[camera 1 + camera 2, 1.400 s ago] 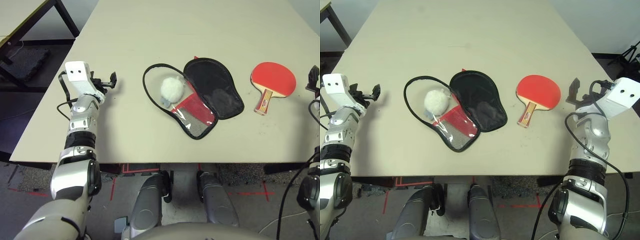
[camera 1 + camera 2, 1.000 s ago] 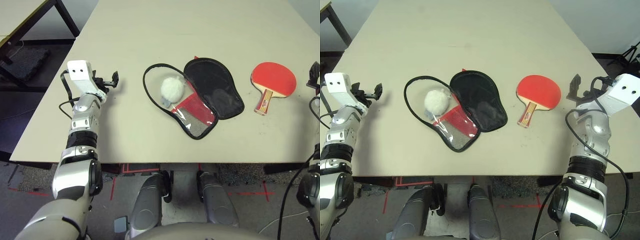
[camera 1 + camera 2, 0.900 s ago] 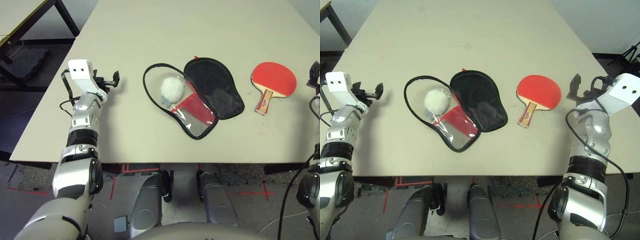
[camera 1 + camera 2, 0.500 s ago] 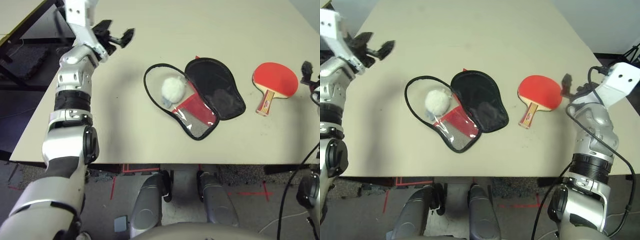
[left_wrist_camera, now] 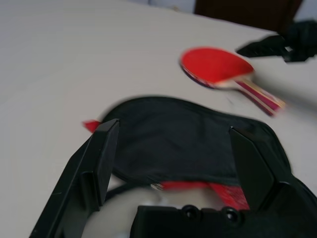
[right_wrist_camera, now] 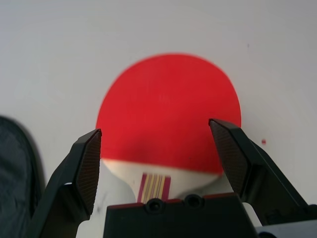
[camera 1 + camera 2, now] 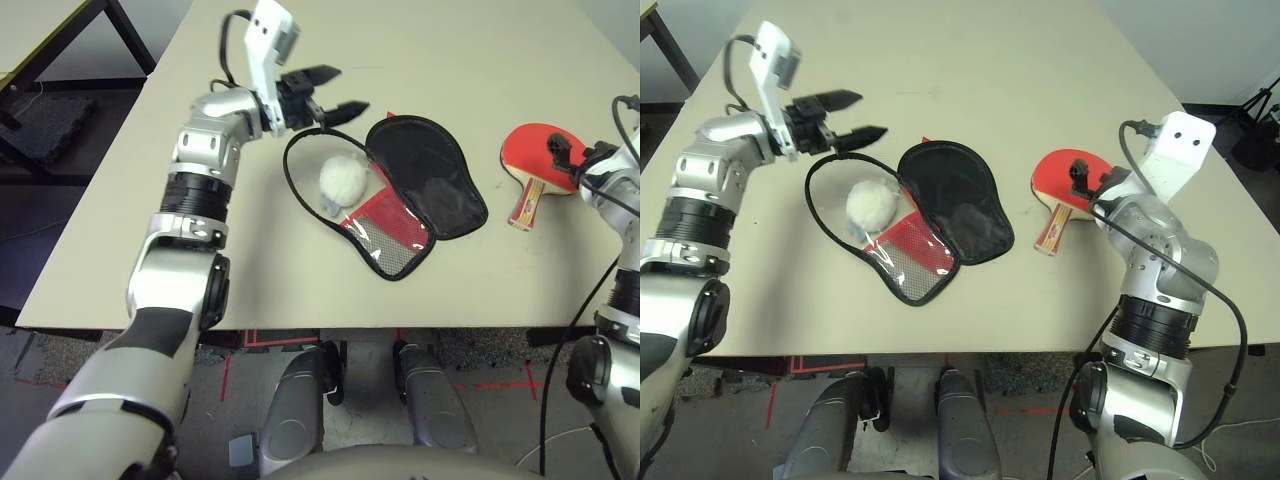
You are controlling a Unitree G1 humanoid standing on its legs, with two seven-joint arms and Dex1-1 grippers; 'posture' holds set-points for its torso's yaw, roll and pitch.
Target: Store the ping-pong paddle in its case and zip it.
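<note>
Left gripper (image 5: 171, 148) fingers spread wide; black-lined case (image 5: 183, 144) lies open just beyond them. Red paddle (image 5: 218, 67) farther out on the table (image 5: 59, 59).

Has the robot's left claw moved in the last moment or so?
Yes. The left claw has swung in from the table's left edge and now hangs open above the rim of the case.

**Legible markings: none found**

No text, brand, number or sign can be read on the case (image 7: 420, 190), the ping-pong paddle (image 6: 168, 111) or the table (image 7: 400, 40). Any print on the case's red panel is too small to read.
</note>
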